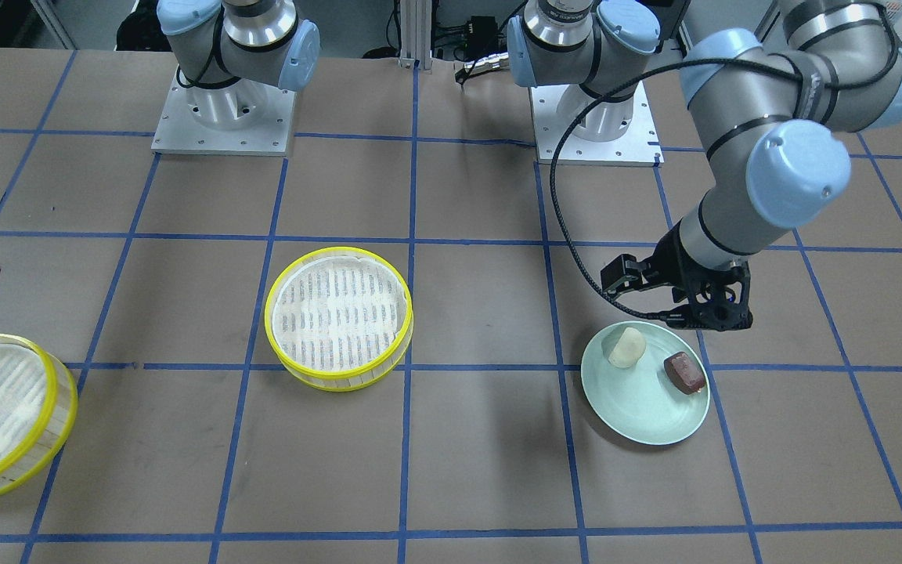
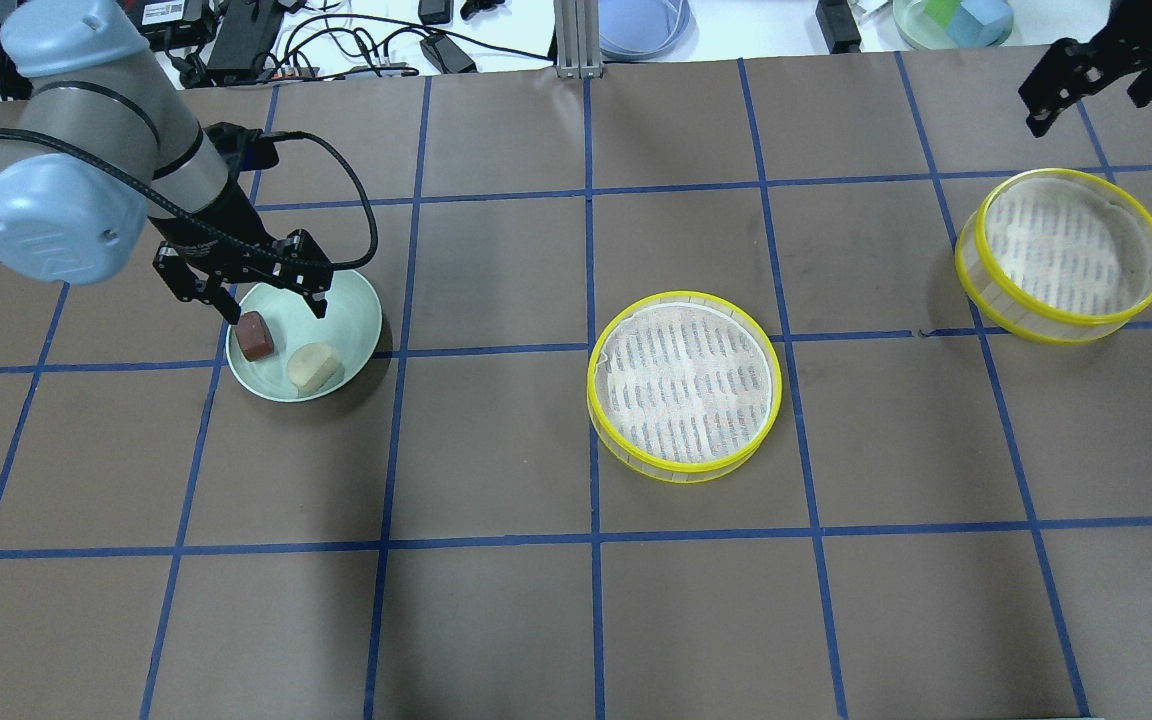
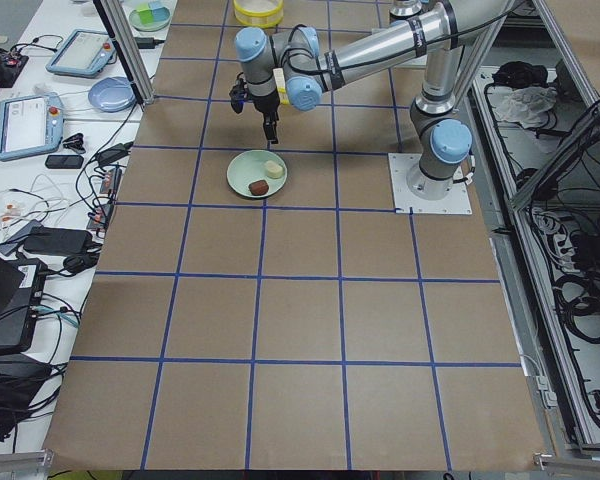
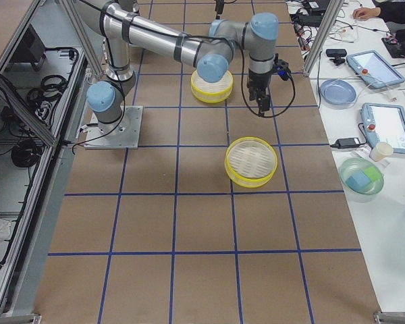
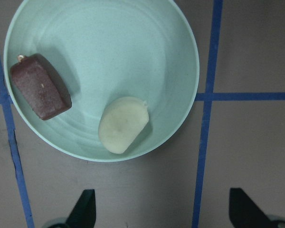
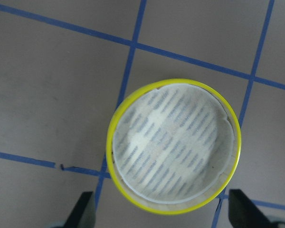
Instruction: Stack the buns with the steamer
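Observation:
A cream-white bun point(image 2: 314, 367) and a dark red-brown bun point(image 2: 255, 335) lie side by side on a pale green plate point(image 2: 351, 310). My left gripper point(image 2: 276, 308) hovers open and empty well above the plate. The left wrist view shows both buns, cream point(image 5: 122, 124) and brown point(image 5: 40, 86), ahead of the open fingers. One empty steamer tray point(image 2: 684, 385) sits mid-table. A second empty tray point(image 2: 1061, 250) sits at the far right. My right gripper point(image 2: 1086, 112) is open and empty, high beyond that tray, which also shows in the right wrist view point(image 6: 173, 147).
The two arm bases point(image 1: 222, 110) point(image 1: 593, 117) stand at the robot's edge of the table. Beyond the far edge is a bench with cables, a blue dish point(image 2: 641, 25) and a bowl point(image 2: 951, 20). Blue tape lines grid the brown table.

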`<state>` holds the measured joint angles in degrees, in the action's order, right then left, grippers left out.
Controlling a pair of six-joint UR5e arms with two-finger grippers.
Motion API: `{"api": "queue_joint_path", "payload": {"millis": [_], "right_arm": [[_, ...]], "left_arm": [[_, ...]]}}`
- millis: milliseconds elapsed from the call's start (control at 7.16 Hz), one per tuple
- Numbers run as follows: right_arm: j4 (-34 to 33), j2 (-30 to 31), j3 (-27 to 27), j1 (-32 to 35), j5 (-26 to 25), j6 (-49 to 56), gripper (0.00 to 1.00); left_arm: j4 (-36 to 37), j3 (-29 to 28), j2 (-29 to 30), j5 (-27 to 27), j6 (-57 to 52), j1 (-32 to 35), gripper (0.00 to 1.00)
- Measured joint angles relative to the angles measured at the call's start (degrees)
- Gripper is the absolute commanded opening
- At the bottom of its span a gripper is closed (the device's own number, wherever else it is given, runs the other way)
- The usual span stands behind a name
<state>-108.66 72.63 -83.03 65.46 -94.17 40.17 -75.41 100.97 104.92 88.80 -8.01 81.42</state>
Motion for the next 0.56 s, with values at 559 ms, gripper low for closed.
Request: {"api": "queue_joint_path", "payload": {"millis": [559], "right_arm": [[-8.2, -12.8, -0.9, -9.1, -0.3, 11.4, 0.88]], "left_arm": [[8.2, 1.6, 6.8, -0.3, -0.1, -0.1, 0.94]]}}
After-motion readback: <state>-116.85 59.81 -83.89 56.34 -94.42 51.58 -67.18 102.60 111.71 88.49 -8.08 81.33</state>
